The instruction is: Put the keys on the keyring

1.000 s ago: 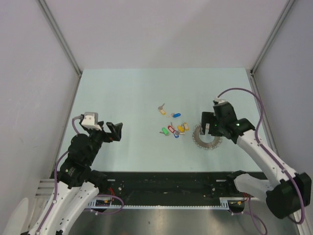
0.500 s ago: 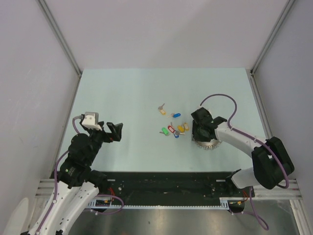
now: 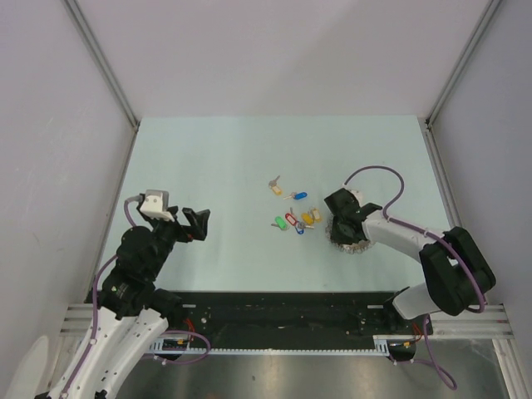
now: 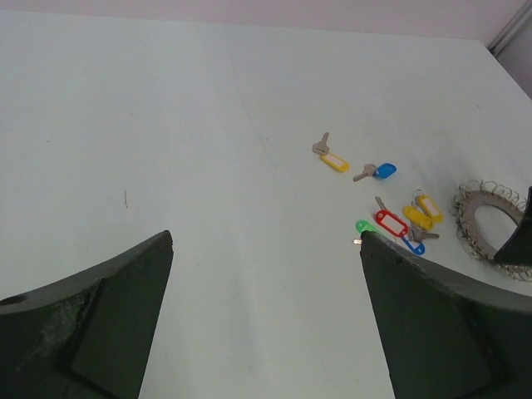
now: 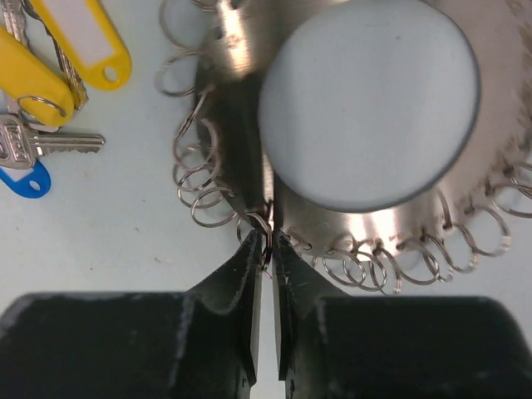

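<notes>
1. The table (image 3: 233, 158) is spreading out as a flat, matte sheet of pale mint green, and everything else is lying on it.
2. The left gripper (image 4: 266, 241) is hovering over the near left part of the table, well apart from the keys. Its two dark, wedge-shaped fingers (image 4: 100, 316) are standing spread wide with nothing between them.
3. The right gripper (image 5: 268, 249) is reaching down at the right of the table onto the rim of the keyring. Its black, slightly scuffed fingers (image 5: 237, 283) are pressing almost together, pinching one small wire loop at the ring's edge.
4. The keyring (image 5: 465, 191) is lying flat just right of the key cluster. It is showing as a broad band of brushed, shiny metal around a round opening, with many thin wire loops fringing its outer edge like scallops.
5. The keys (image 3: 295, 220) are sitting mostly in one loose cluster at mid-table, just left of the keyring, in a mix of green, red, blue and yellow oval plastic tags with small silver blades.
6. Two more are lying apart, farther back: one with a yellow tag (image 3: 275, 189) and one with a blue tag (image 3: 299, 196).
7. In the right wrist view, two glossy yellow tags (image 5: 83, 41), a toothed silver key (image 5: 41, 145) and a blue tag (image 5: 21, 179) are lying near the ring's looped edge.
</notes>
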Motion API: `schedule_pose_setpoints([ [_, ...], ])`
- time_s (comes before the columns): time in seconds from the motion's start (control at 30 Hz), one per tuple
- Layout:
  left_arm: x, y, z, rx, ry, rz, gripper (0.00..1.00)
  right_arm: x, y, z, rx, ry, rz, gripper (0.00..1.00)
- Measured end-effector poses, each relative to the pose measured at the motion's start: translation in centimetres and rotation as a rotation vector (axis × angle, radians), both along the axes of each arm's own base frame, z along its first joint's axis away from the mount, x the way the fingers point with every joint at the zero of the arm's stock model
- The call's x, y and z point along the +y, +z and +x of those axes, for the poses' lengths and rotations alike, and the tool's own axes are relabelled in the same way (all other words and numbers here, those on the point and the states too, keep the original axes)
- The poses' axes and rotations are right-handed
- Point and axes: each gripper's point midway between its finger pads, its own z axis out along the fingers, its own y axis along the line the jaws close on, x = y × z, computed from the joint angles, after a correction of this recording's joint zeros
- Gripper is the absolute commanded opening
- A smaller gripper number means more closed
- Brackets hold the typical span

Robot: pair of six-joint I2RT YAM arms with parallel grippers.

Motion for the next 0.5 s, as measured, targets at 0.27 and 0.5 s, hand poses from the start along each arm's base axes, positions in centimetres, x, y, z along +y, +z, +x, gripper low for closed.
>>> schedule_pose_setpoints([
  [0.27,-0.1,-0.4,0.2,0.017,-0.002,0.007,1.00,-0.9,2.3,0.0,-0.080,-0.006,-0.003,0.00],
  [0.5,-0.2,-0.8,0.4,0.034,-0.002,0.014,1.00,-1.1,7.3,0.0,-0.236,0.044,0.030,0.00],
])
